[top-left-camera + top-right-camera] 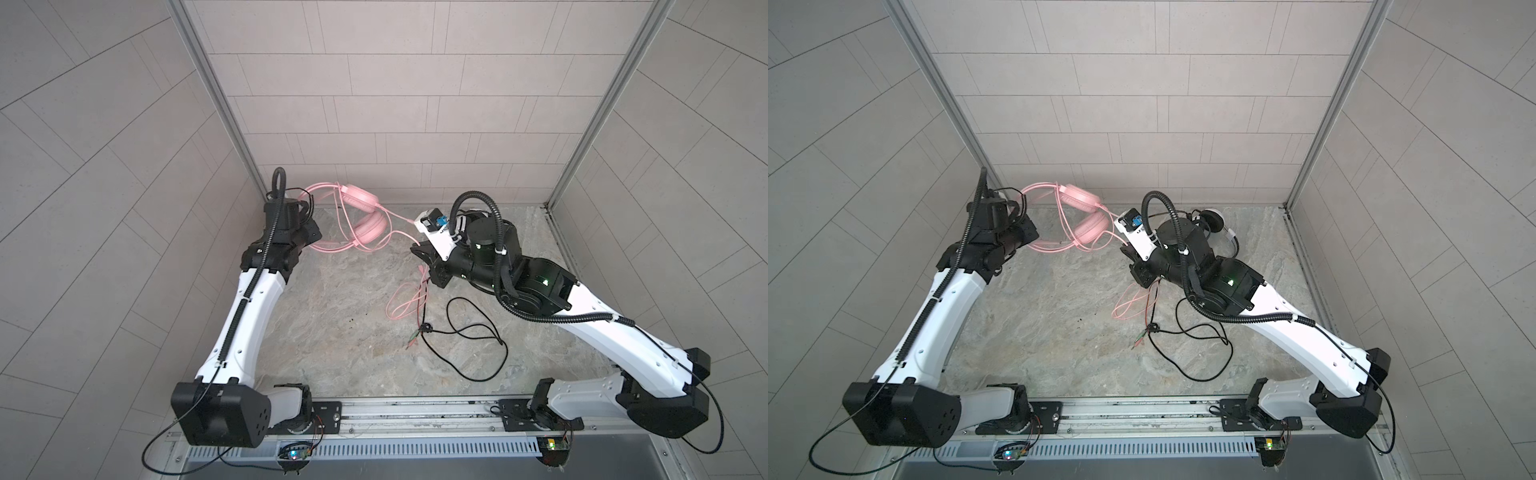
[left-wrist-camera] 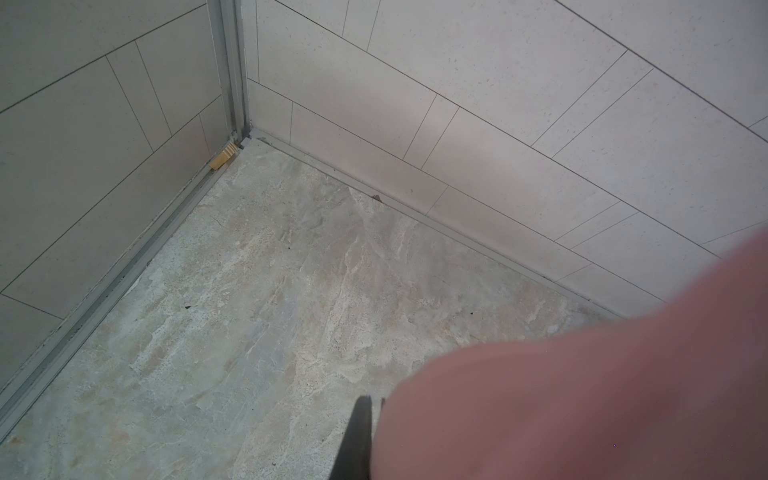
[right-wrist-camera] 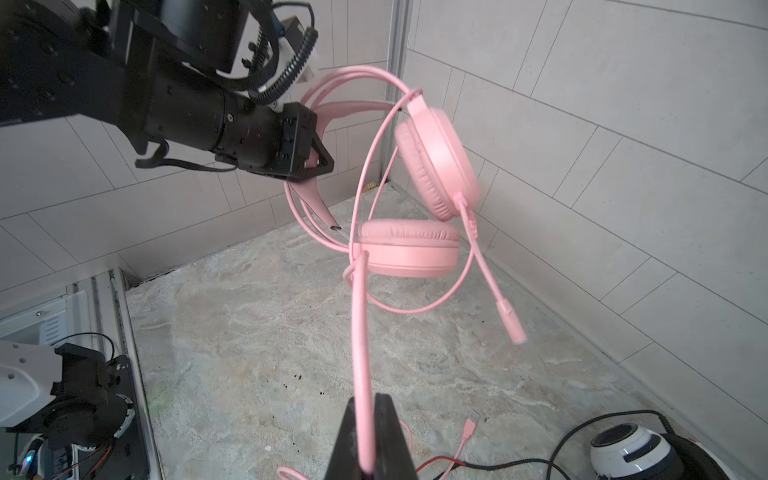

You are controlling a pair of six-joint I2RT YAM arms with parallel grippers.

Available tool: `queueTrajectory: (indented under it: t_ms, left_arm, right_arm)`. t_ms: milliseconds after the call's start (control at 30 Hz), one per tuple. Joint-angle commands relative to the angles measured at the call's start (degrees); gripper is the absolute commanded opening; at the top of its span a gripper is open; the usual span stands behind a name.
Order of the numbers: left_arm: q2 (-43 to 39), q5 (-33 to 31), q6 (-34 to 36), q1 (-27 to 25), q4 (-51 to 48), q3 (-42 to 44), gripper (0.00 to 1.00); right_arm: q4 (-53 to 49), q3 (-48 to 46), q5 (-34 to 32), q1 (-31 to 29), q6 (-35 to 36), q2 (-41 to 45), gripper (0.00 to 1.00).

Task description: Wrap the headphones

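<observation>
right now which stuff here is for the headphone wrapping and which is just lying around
For the job: pink headset, pink cable, white-and-black headset, black cable.
Lying about: tan wedge in the corner, dark crumbs.

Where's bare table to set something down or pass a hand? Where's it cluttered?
Bare: the table's left-centre, between the left arm and the pink cable loop; also the back-left corner under the hanging pink headset. Crowded: in front of the right arm, where the black cable sprawls; the white-and-black headset sits behind that arm.
</observation>
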State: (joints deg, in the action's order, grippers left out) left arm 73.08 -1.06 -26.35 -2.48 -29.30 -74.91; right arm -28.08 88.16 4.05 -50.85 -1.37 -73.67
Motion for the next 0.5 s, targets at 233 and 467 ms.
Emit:
queueTrajectory:
  t_ms: [233,467]
  left_arm:
    - [4.73,1.95,7.00,-5.29,-3.97,-5.76,0.00]
    - [3.59,7.72,16.65,-6.24,-9.11,-7.35,0.00]
  right_arm:
    - [-1.87,9.02,2.37,-0.06,2.59,-5.73,0.00]
    - [-6.92,10.60,-5.56,2.92,8.63,-5.90,0.00]
